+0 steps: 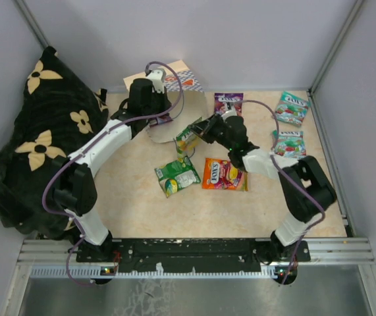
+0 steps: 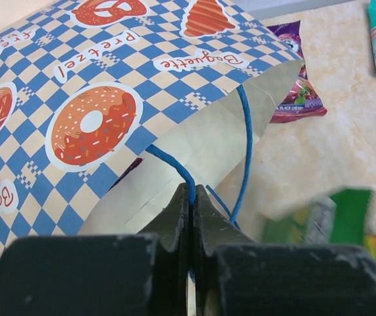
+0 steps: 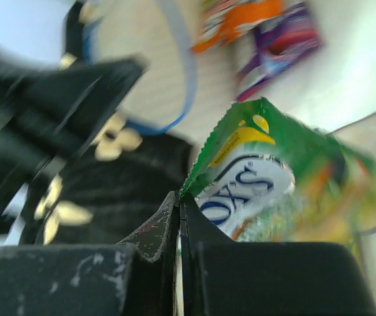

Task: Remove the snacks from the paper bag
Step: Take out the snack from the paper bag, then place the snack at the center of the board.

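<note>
**A:** What does the overhead view show?

**B:** A pale stone-patterned table (image 1: 141, 204) with grey walls around it. A cream paper bag (image 1: 186, 80), printed with blue-and-white checks and orange pastries, lies at the far middle with its mouth facing the near right. The left gripper (image 1: 164, 120) is at that mouth. The right gripper (image 1: 199, 130) is just to its right, with a glossy green snack pouch (image 1: 186, 139) at its tip, just outside the mouth. Five more flat pouches lie on the table. A second green pouch (image 1: 176, 176) and an orange pouch (image 1: 224, 174) sit side by side near the middle. A purple pouch (image 1: 228, 102) lies far back, right of the bag. A teal pouch (image 1: 292, 107) is in the far right corner, and a teal-and-red pouch (image 1: 288, 143) is nearer on the right. A black cloth with cream flowers (image 1: 43, 131) is heaped on the left.

**A:** And the left wrist camera?

**B:** The left jaws are pinched together on a thin blue cord handle (image 2: 174, 168). The paper bag's checked outside fills the far left, and its plain lining shows beside the cord. The purple pouch lies just past the bag's edge on the right.

**A:** The right wrist camera?

**B:** It is blurred. The right jaws are clamped on a serrated corner of the glossy green snack pouch, which has a white logo with blue letters. The black cloth is behind it. I cannot tell whether the pouch touches the bag.
</note>
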